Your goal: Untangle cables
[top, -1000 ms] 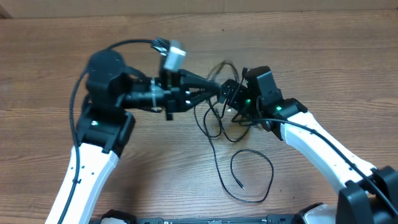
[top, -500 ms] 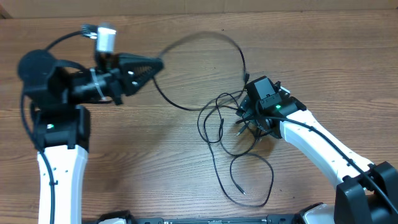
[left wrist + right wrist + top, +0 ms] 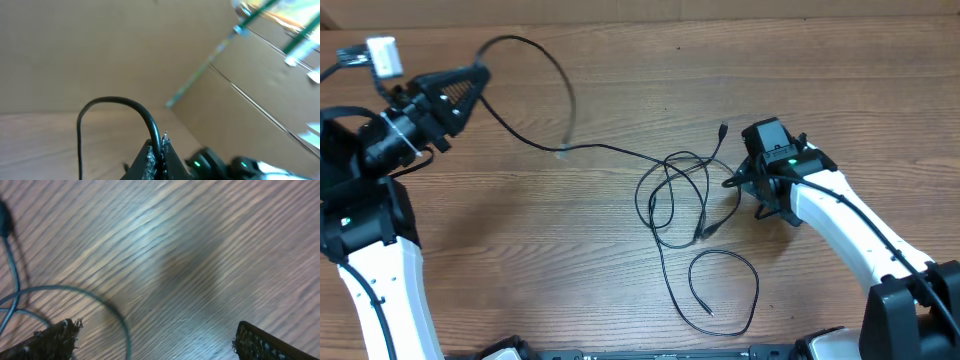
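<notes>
Now, thin black cords (image 3: 675,195) lie loosely looped mid-table (image 3: 550,280).
Your left gripper (image 3: 470,82) jaws pinch one limp, light strand; your right gripper (image 3: 750,195) jaws gape empty. Take hold near a plug.

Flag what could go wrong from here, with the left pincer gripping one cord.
1. The cord in the left pincer leads into the tangled loops, and the right pincer is open, holding nothing: pulling may drag or tighten them.
2. The left wrist view shows that cord pinched at the very fingertips; it may slip out.
</notes>
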You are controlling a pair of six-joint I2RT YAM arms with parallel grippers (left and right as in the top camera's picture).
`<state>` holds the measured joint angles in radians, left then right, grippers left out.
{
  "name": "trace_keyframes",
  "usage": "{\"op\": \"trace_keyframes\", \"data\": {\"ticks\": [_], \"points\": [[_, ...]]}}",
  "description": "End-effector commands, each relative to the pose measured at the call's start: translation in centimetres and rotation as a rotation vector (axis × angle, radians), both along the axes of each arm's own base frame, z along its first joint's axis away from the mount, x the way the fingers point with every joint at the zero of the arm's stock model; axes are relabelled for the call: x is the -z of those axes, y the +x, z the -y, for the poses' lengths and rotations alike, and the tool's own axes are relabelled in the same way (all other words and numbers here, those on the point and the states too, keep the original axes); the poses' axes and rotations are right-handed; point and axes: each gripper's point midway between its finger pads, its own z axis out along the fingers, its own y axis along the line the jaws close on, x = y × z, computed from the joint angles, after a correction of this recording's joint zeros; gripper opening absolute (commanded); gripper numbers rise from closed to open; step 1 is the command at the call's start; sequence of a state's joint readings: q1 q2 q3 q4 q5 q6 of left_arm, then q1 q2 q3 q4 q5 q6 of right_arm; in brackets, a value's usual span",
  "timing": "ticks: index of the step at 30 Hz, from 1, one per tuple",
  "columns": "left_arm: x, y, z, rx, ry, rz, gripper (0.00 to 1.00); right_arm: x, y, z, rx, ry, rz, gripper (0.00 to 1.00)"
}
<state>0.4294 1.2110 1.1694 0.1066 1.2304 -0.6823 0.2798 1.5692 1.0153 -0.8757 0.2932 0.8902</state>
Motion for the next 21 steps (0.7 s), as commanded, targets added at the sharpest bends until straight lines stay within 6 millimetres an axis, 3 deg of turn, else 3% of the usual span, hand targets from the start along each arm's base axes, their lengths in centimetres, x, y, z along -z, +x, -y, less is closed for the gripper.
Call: {"op": "trace_keyframes", "data": {"ticks": [1, 3, 6, 10, 14, 16, 19, 21], "points": [[-0.8, 1.4, -2.6, -0.167, -0.012, 0.012, 0.04, -0.5, 0.3, 1.1, 0.038, -0.012, 0.005, 1.00], [-0.6, 2.1, -3.9, -0.248, -0.024, -0.005, 0.04, -0.4, 0.1, 1.0, 0.033, 0.005, -0.010, 1.00], [0.9, 3.0, -5.2, -0.344, -0.055, -0.084, 0.04, 0.0, -0.1, -1.4, -0.081, 0.126, -0.046, 1.00], [5.0, 3.3, -3.9, -0.349, -0.047, -0.257, 0.04, -0.6, -0.3, -7.6, -0.416, 0.397, -0.055, 1.00], [9.1, 3.6, -2.1, -0.339, 0.055, -0.367, 0.04, -2.7, -1.6, -12.9, -0.733, 0.645, -0.010, 1.00], [10.5, 3.9, -1.9, -0.358, 0.076, -0.414, 0.04, -3.5, -1.8, -14.3, -0.854, 0.691, 0.034, 1.00], [10.9, 4.2, -1.9, -0.360, 0.052, -0.439, 0.04, -4.0, -0.8, -15.0, -0.992, 0.650, 0.123, 0.97], [10.7, 4.3, -1.9, -0.362, 0.033, -0.441, 0.04, -4.1, 0.2, -14.9, -1.027, 0.606, 0.168, 0.77]]}}
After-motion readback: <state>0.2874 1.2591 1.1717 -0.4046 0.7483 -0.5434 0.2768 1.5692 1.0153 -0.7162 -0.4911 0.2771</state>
